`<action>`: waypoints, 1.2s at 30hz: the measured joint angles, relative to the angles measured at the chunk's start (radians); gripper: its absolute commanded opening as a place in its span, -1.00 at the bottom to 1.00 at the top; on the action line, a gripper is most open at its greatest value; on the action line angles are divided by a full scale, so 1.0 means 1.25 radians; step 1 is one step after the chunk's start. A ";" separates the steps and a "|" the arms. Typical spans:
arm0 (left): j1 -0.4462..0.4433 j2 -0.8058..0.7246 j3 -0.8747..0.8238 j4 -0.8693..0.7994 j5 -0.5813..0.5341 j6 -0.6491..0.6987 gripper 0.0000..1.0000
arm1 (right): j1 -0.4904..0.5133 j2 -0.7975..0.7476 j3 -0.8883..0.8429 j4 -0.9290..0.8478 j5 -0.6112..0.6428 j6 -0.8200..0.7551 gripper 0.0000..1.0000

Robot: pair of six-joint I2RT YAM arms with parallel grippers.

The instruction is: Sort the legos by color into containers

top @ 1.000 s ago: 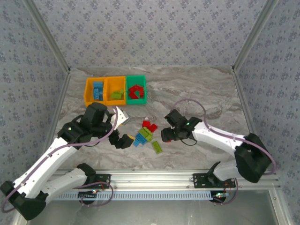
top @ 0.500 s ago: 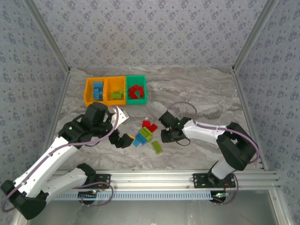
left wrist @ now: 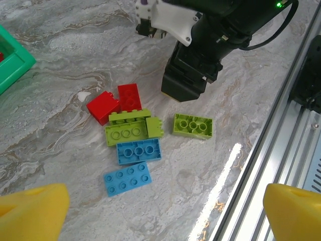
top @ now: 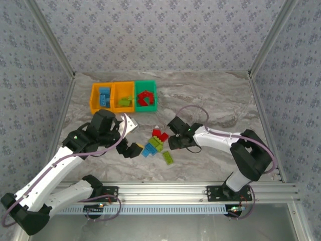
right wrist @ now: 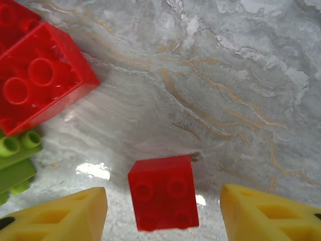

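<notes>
The right gripper (right wrist: 163, 215) stands released, its yellow fingers (right wrist: 60, 218) either side of a small red studded plastic brick (right wrist: 163, 193) on the marbled tabletop (right wrist: 225, 75), the brick touching neither. The left gripper (left wrist: 163, 216) hangs wide open above loose blue, lime and red bricks (left wrist: 133, 140), well apart from the joined orange and green plastic bins (top: 113, 95)

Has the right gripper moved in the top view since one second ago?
Yes. The right gripper shifted left, closer to the loose red, lime and blue plastic bricks, which stayed put.
</notes>
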 measured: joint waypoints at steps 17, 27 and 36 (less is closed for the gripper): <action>0.002 0.001 -0.002 0.003 -0.120 -0.019 0.98 | 0.015 -0.247 -0.029 0.236 0.041 -0.068 -0.55; 0.041 0.032 -0.025 0.005 -0.360 -0.063 0.99 | 0.006 0.138 0.243 0.571 0.078 -0.291 -0.55; 0.042 0.031 -0.025 0.005 -0.407 -0.064 0.98 | -0.042 0.454 0.589 0.491 0.105 -0.389 -0.23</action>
